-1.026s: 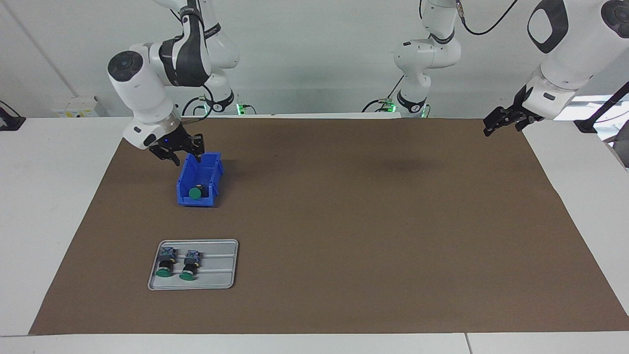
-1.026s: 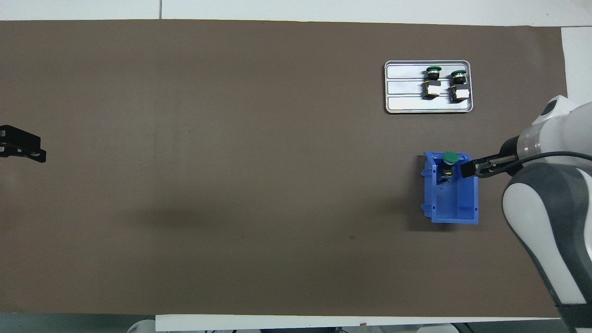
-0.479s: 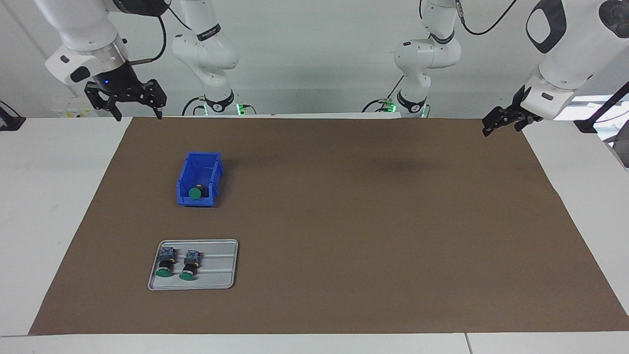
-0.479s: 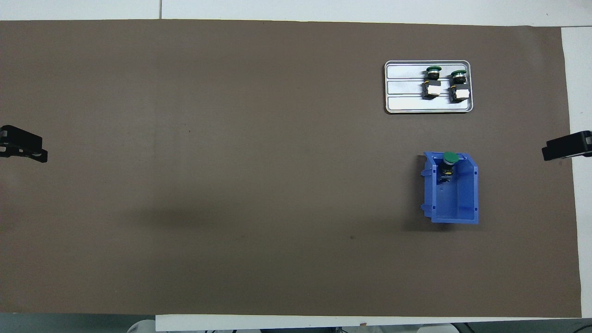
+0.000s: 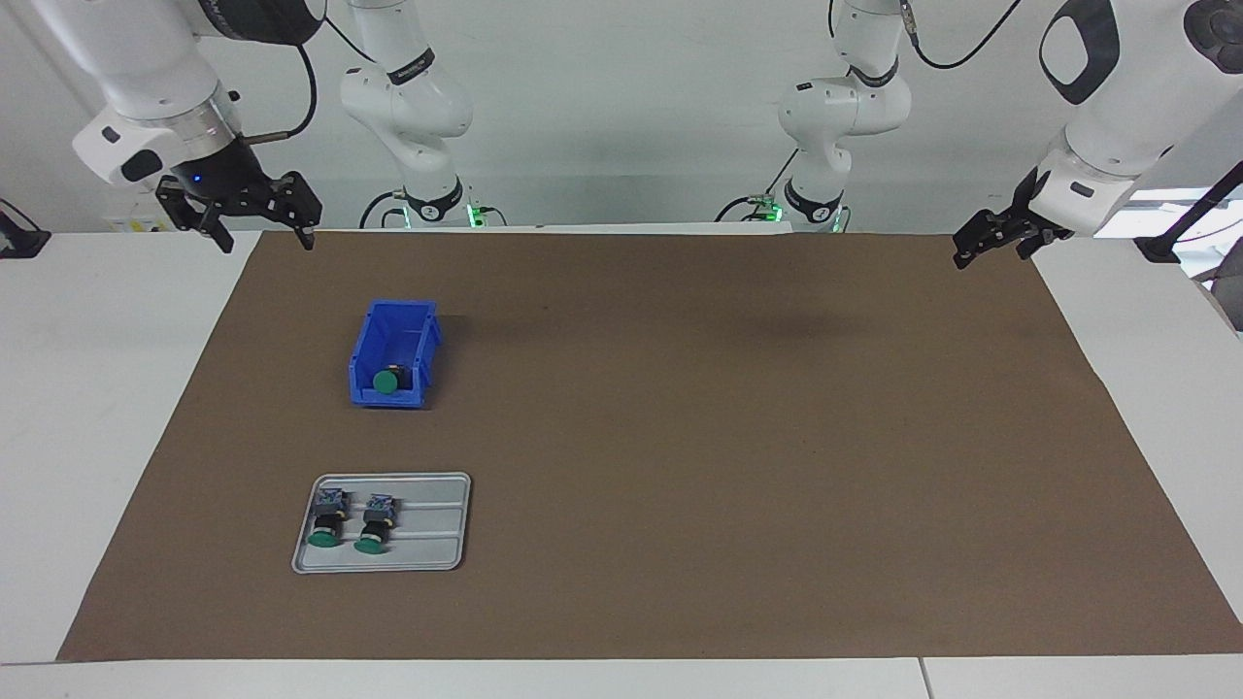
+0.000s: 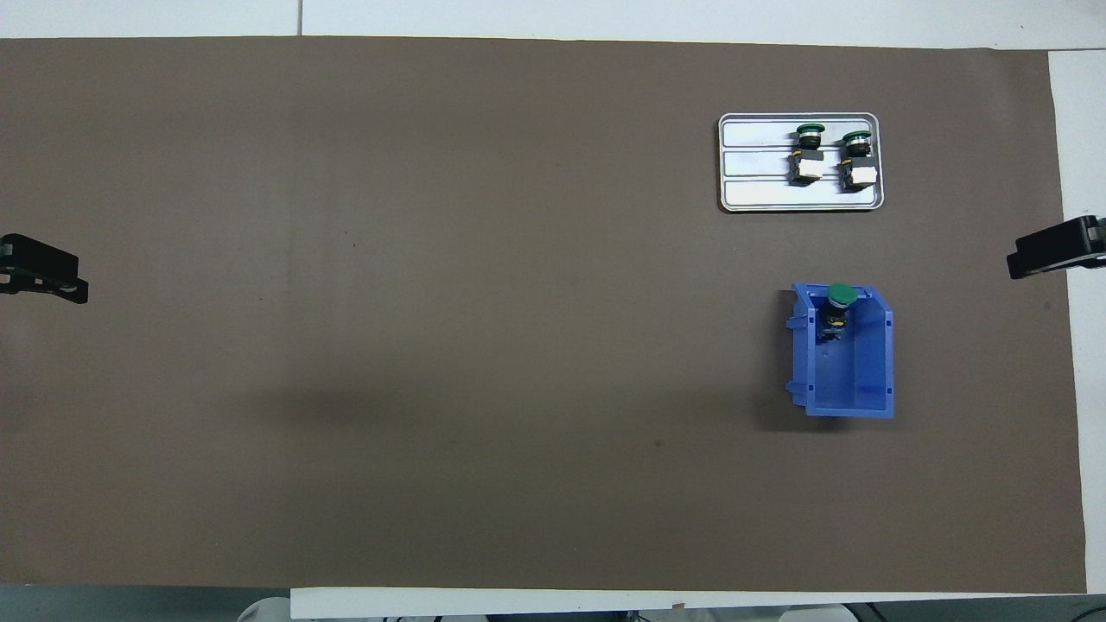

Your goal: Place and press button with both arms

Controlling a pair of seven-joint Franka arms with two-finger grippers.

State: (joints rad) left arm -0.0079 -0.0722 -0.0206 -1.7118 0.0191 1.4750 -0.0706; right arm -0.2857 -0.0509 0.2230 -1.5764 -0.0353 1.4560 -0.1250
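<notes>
The right arm's black two-finger gripper (image 5: 262,228) hangs with its fingers spread and empty above the middle of the mat's edge at the right arm's end of the table, well apart from the work. The left arm's black two-finger gripper (image 5: 991,240) waits over the mat's edge at the left arm's end, its fingers spread and likewise holding nothing. A small push-button switch with a round green cap and dark body (image 5: 386,382) sits inside the open blue plastic bin (image 5: 425,335), lodged against the wall farther from the robots, its cap at about rim height. Two more green-capped switches (image 5: 352,519) lie on their sides in the shallow grey metal tray (image 5: 437,524), which stands farther from the robots than the bin; all rest on the brown paper mat (image 5: 738,437). Judged from this layout, one switch is placed and a press or a further pick may follow. Hazards: the bin looks light and loose on the mat, so a downward press that lands off the cap's centre could tip the switch, or skid or tilt the bin; the cap's closeness to the bin wall leaves little room for a finger, which could catch the rim instead. The switches in the tray lie close together, so wide-spread fingers reaching for one could nudge its neighbour or shift the tray.
</notes>
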